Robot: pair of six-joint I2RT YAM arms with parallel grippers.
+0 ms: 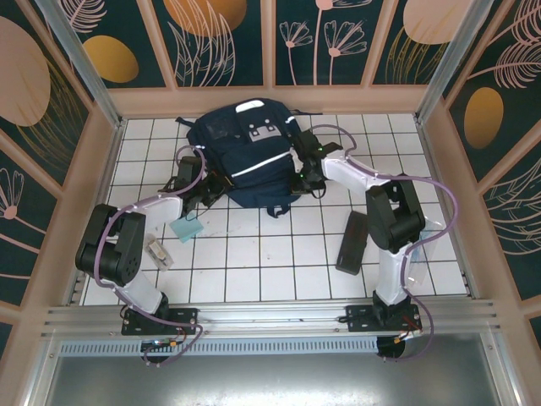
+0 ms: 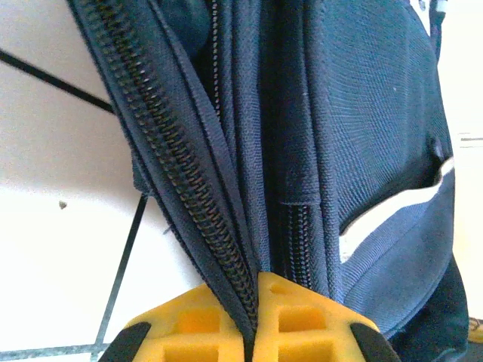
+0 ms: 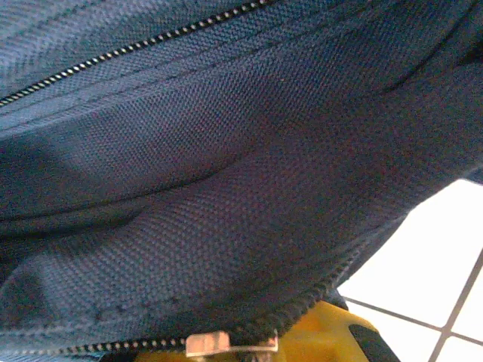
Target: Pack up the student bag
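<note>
Left gripper [image 2: 253, 320] tight on coarse-woven student bag [image 2: 370, 136]

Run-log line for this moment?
left gripper: shut on student bag zipper edge | right gripper: shut beside zipper pull | teal pad, dark case: on table

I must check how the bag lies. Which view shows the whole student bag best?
Top external: the whole student bag lies on the tiled table. Left wrist shows its zipper edge pinched in the left gripper; right wrist shows close fabric and a zipper slider.
</note>
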